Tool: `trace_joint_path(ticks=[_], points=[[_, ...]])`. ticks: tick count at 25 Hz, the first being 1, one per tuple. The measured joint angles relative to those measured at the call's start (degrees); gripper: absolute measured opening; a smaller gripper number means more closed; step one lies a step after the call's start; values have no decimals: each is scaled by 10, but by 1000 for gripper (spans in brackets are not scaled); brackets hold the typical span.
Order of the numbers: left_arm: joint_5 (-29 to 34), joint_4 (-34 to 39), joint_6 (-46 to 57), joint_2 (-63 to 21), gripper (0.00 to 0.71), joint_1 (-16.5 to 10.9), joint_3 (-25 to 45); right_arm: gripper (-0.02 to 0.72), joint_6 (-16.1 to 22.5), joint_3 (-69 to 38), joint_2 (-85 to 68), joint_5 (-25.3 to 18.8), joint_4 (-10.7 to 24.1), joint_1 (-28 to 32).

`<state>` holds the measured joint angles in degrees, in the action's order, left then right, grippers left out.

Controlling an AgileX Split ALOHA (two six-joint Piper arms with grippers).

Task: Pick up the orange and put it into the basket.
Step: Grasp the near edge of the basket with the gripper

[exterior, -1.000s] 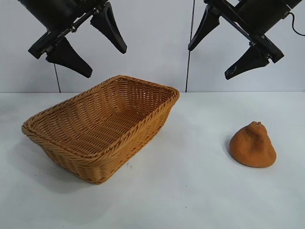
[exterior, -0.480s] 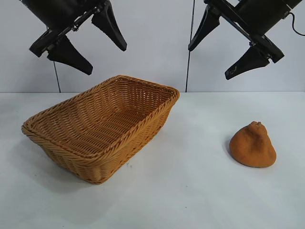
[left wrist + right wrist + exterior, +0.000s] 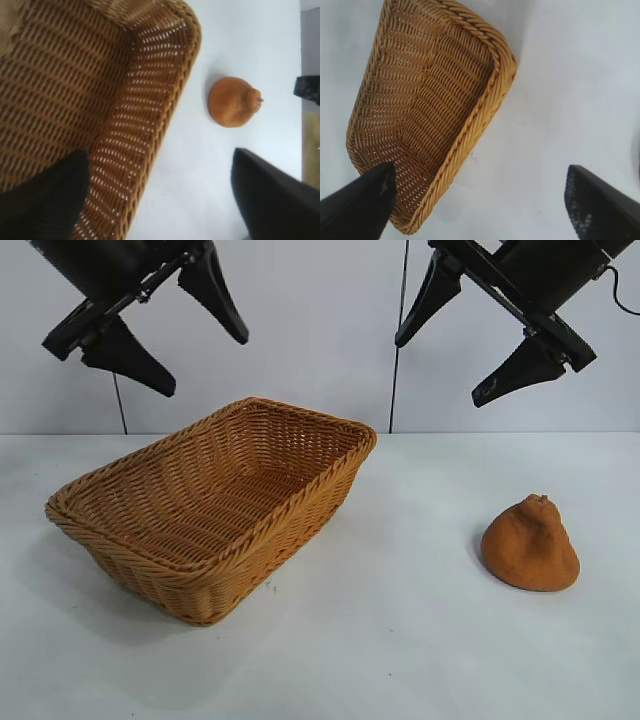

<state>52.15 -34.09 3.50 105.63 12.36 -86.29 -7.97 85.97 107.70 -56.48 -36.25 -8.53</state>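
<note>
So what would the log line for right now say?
orange: on table, untouched | basket: empty | left gripper: open, above basket | right gripper: open, raised

Basket [image 3: 210,505] on table [image 3: 380,640], left of centre in exterior view, set at slant, one corner toward back wall, another toward camera. Nothing inside basket. Orange [image 3: 530,543] on table at right, well apart from basket, resting on wide base, stem end up. Left gripper [image 3: 145,315] high above basket's left rear part. Right gripper [image 3: 475,325] high between basket and orange, behind orange. Both grippers clear of table.
</note>
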Motion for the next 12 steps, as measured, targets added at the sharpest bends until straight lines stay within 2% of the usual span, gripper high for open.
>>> trace_joint_path(ticks=[5, 9, 12], points=[[29, 108, 119, -57, 559, -6, 29, 631, 0, 0, 0, 0, 0, 0], [20, 163, 224, -123, 559, -6, 106, 631, 0, 0, 0, -1, 0, 0], [-18, 172, 307, -169, 559, -6, 182, 631, 0, 0, 0, -1, 0, 0]])
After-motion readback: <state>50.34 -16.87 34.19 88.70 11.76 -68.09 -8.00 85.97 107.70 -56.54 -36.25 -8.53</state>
